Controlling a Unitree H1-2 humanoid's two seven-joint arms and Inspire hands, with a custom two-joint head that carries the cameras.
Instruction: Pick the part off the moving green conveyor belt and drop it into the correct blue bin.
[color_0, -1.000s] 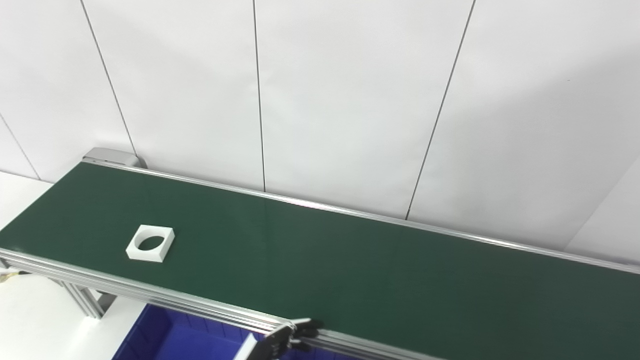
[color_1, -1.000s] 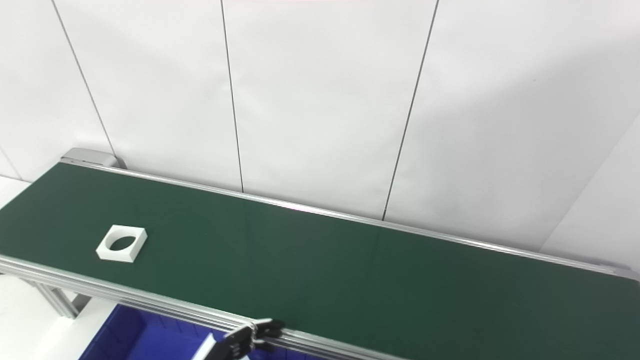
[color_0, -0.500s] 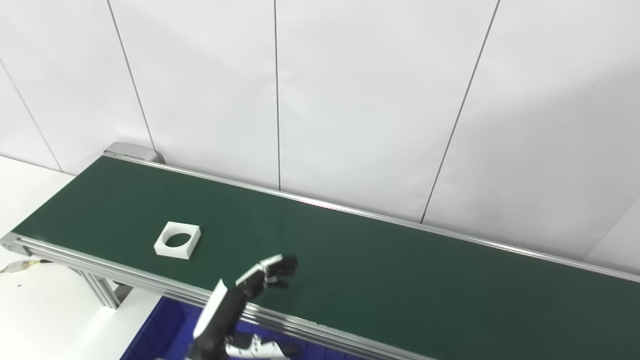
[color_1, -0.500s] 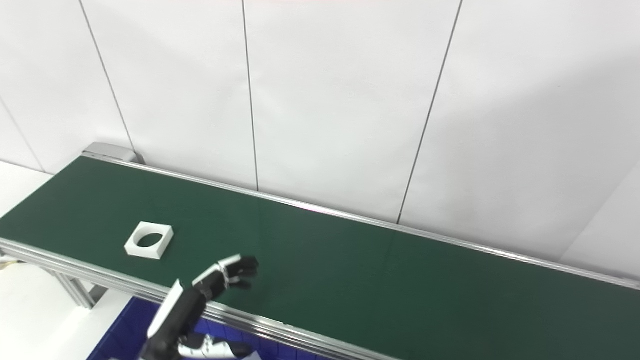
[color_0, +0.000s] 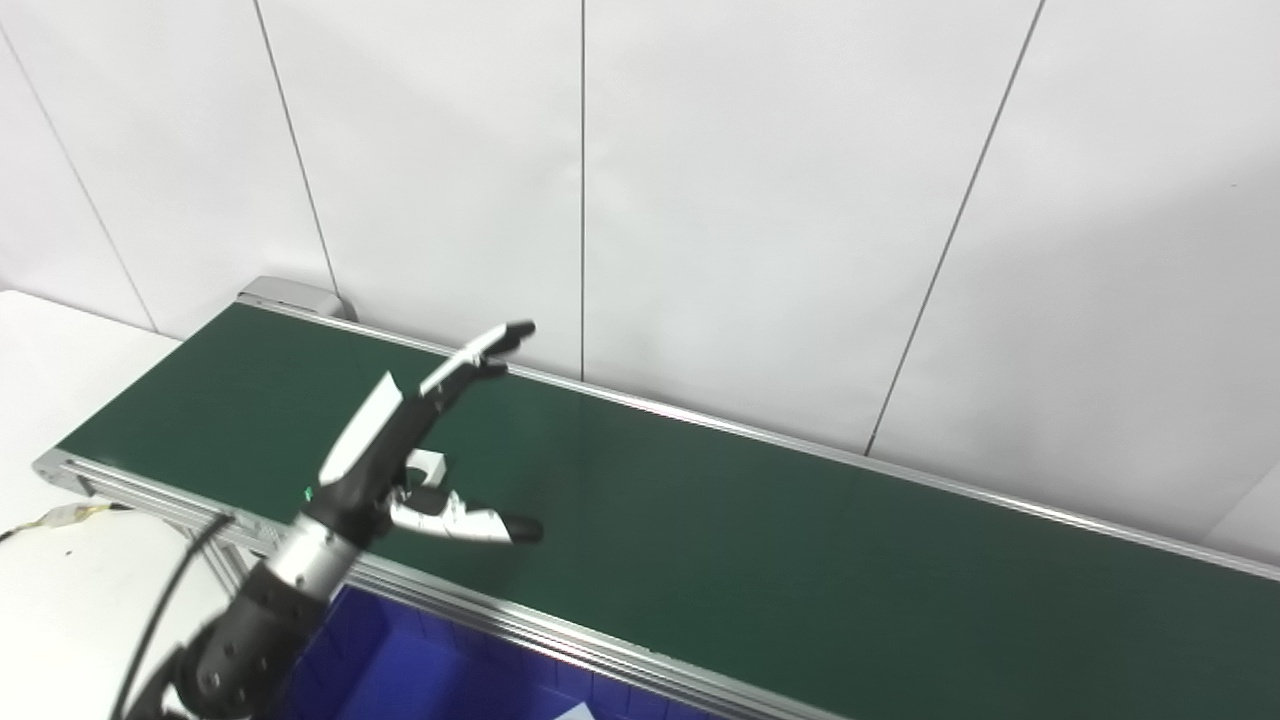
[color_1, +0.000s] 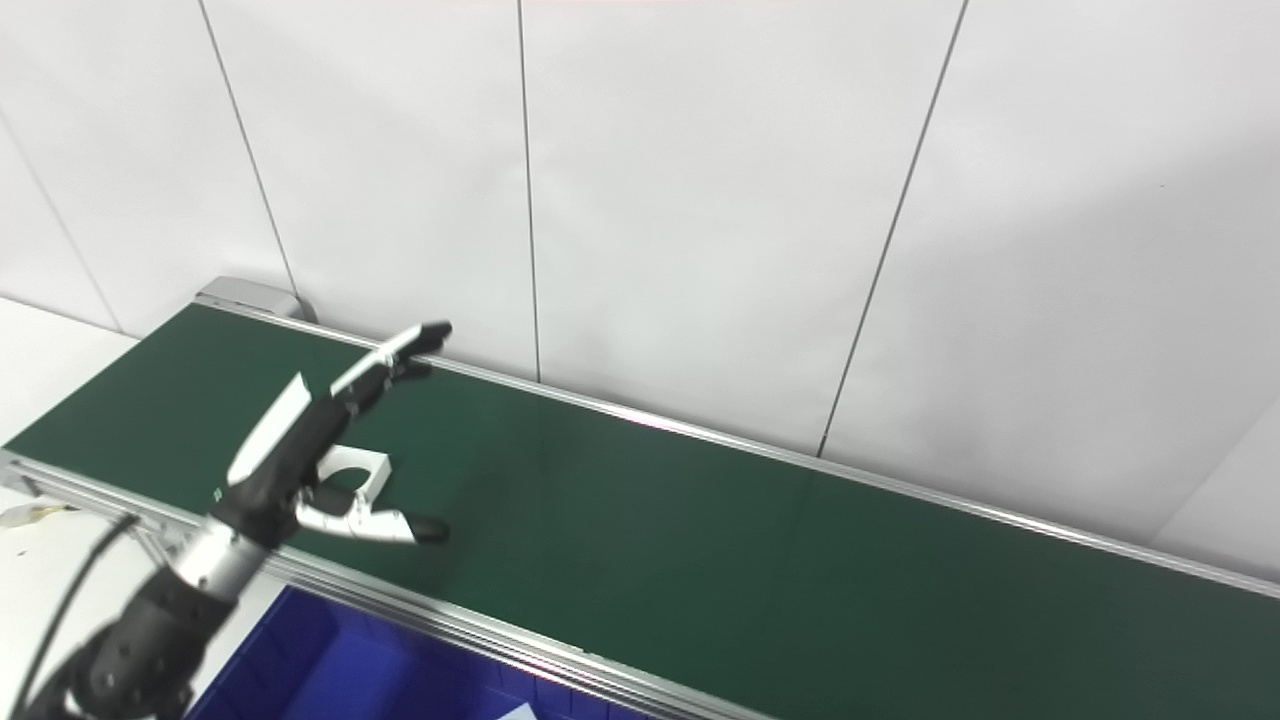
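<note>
White square plastic part with a round hole (color_1: 358, 470) rides the green conveyor belt (color_1: 700, 540), under my empty, spread left hand (color_1: 330, 440); reaching step. Next: descend, close at six o'clock.

Bright even light, soft grey shadow on right wall, sharp focus

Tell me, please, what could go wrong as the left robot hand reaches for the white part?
1. The left robot hand is open above the part, not yet around it; the belt could carry it past.
2. The robot hand partly hides the part, so aim may suffer.
3. A clumsy touch might knock it off the near rail.
</note>
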